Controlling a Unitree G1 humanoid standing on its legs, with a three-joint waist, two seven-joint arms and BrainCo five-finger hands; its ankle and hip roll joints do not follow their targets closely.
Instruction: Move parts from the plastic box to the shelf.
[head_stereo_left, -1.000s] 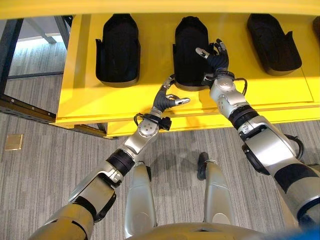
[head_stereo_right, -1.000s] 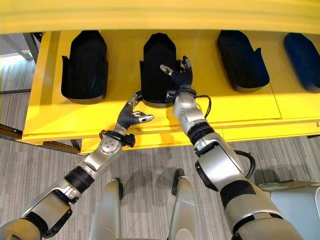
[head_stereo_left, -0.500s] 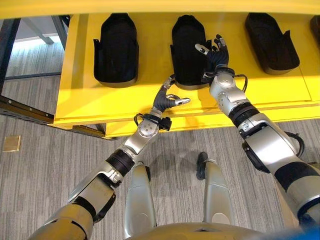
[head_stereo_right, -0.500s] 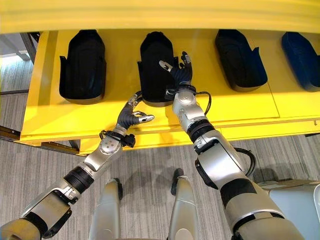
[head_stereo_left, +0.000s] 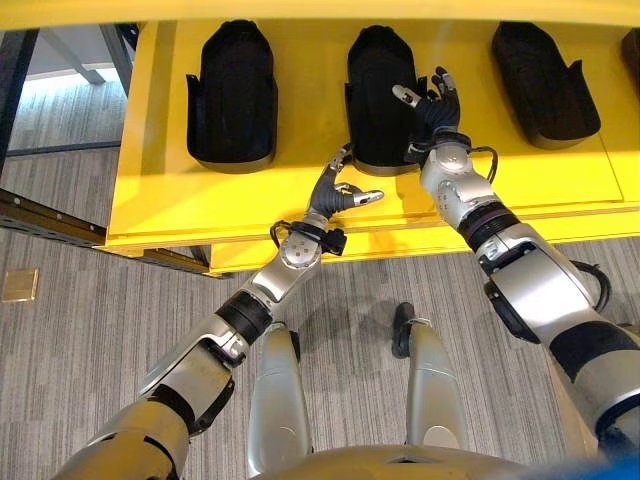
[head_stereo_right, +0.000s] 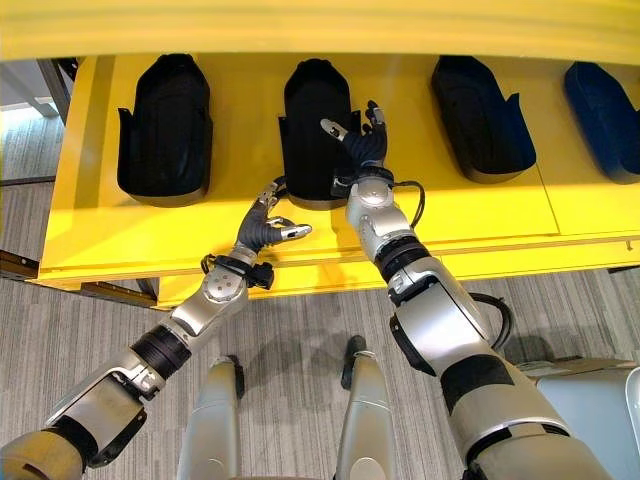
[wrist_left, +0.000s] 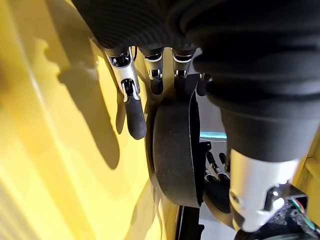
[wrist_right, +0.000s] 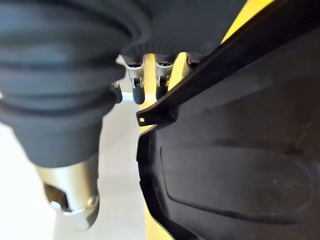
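Note:
Several black moulded parts lie in a row on the yellow shelf (head_stereo_left: 170, 205). My right hand (head_stereo_left: 434, 112) is open with its fingers spread, resting against the right flank of the middle part (head_stereo_left: 378, 90). The right wrist view shows that part's rim and hollow (wrist_right: 235, 165) right beside the fingers (wrist_right: 136, 87). My left hand (head_stereo_left: 332, 197) is open and relaxed over the shelf, just in front of the part's near end, thumb pointing right. In the left wrist view the part's rounded end (wrist_left: 172, 150) sits just past the fingertips (wrist_left: 135, 120).
Another black part (head_stereo_left: 235, 95) lies to the left and one (head_stereo_left: 542, 78) to the right, with a dark blue part (head_stereo_right: 605, 100) beyond. An upper yellow shelf edge (head_stereo_left: 320, 10) overhangs the row. A dark metal frame (head_stereo_left: 50, 215) runs along the floor at left.
My left hand has edged a little farther onto the shelf toward the middle part. The right hand stays against the part's right side.

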